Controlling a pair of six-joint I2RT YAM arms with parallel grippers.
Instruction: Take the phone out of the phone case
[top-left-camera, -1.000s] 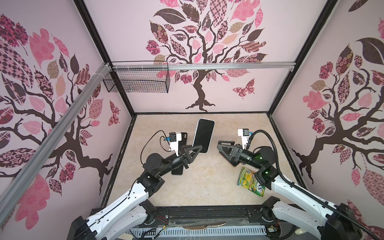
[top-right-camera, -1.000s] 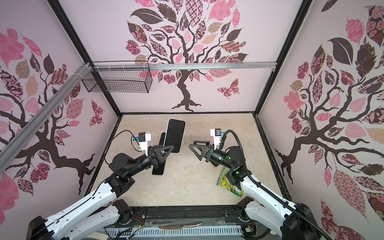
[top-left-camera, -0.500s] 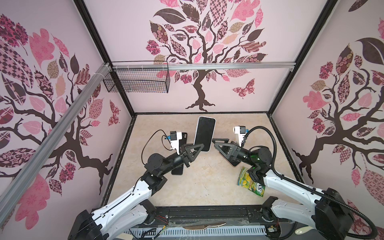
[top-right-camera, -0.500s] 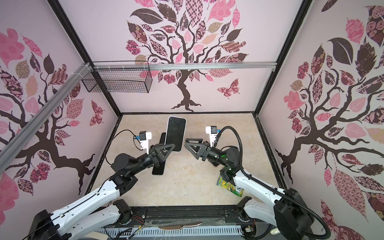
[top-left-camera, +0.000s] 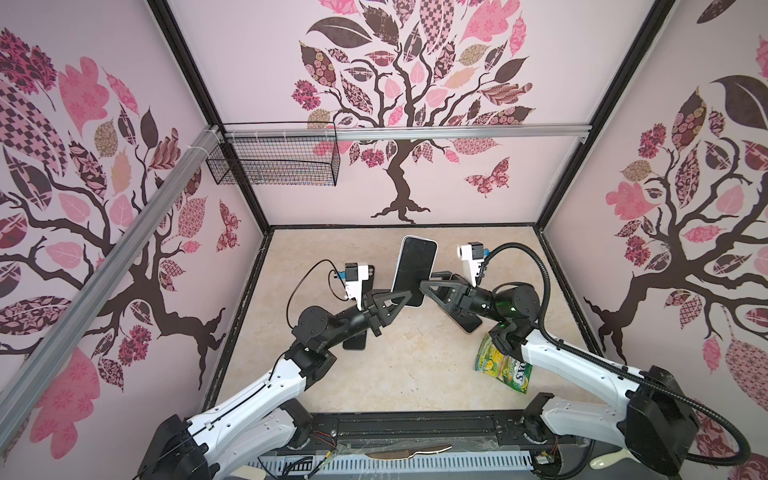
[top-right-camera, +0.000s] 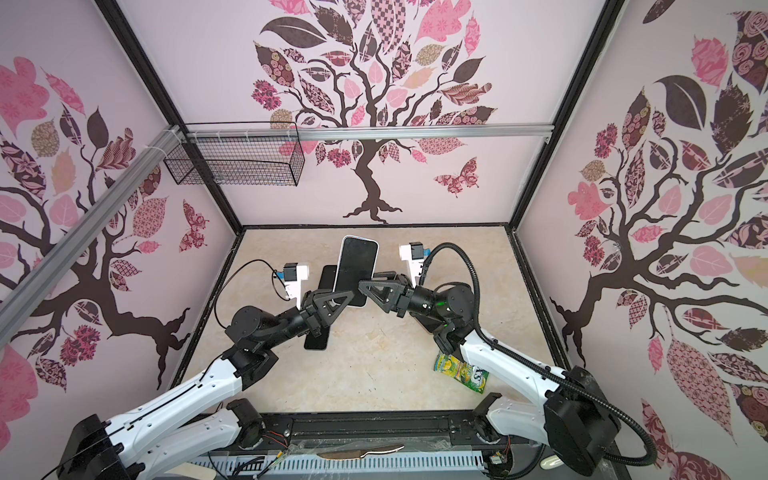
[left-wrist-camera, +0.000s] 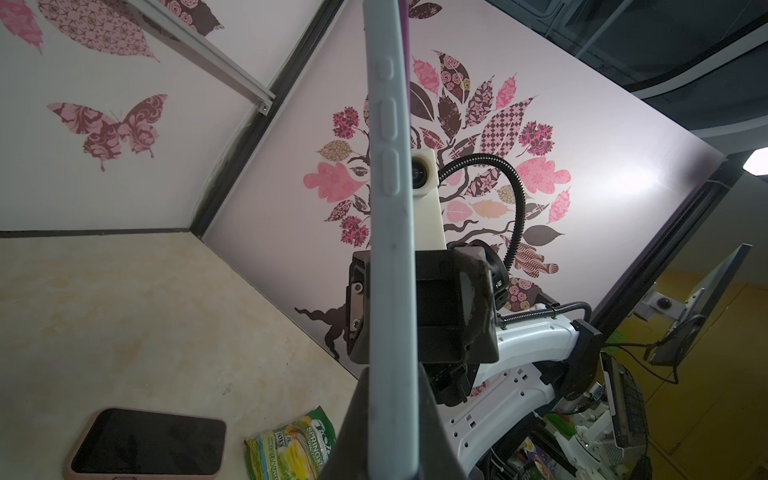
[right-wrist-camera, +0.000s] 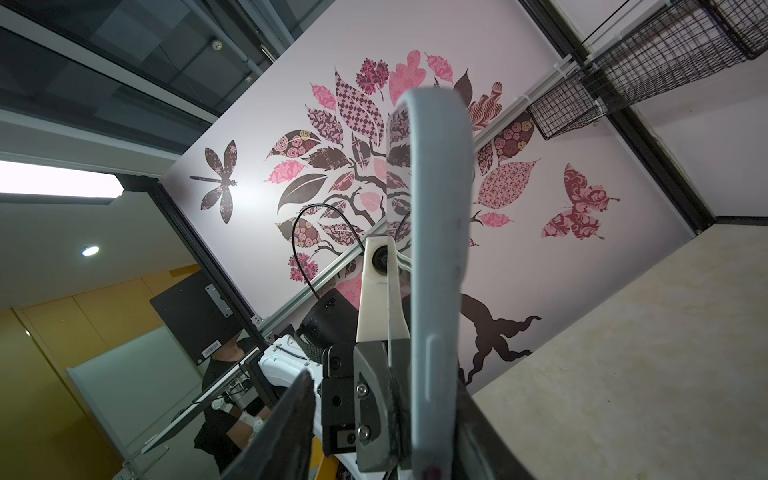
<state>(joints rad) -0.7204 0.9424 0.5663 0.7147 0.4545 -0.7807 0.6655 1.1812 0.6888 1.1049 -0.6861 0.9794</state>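
Phone (top-left-camera: 415, 266), seated in its pale phone case (top-left-camera: 417, 238), stood nearly upright above the middle of the tabletop (top-left-camera: 415, 374) in both top views. Its screen faced the camera and its long axis ran up and away from the arms. The left gripper (top-left-camera: 406, 296) pinched its lower end from the left, fingers clamped tight on the case. The right gripper (top-left-camera: 424, 286) met the lower right edge just beside it, so both arms were equally near.

In the left wrist view, the case's side rail with 3 raised buttons rose from between the left arm's 2 fingers (left-wrist-camera: 353, 436). The right arm's fingers (left-wrist-camera: 453, 307) straddled it, 1 on each face. A pink-cased phone (left-wrist-camera: 145, 440) and a green snack packet (left-wrist-camera: 291, 449) lay on the tabletop, well apart from the grip.

In the right wrist view, the case edge ran up between the right fingers. The screen-side finger (right-wrist-camera: 286, 428) stood clear of the glass, and the other (right-wrist-camera: 486, 436) sat close against the case back. That gripper was therefore partly open, gripping nothing. The coming move likely depends on those fingers closing across the thin axis, opposite the left hold.
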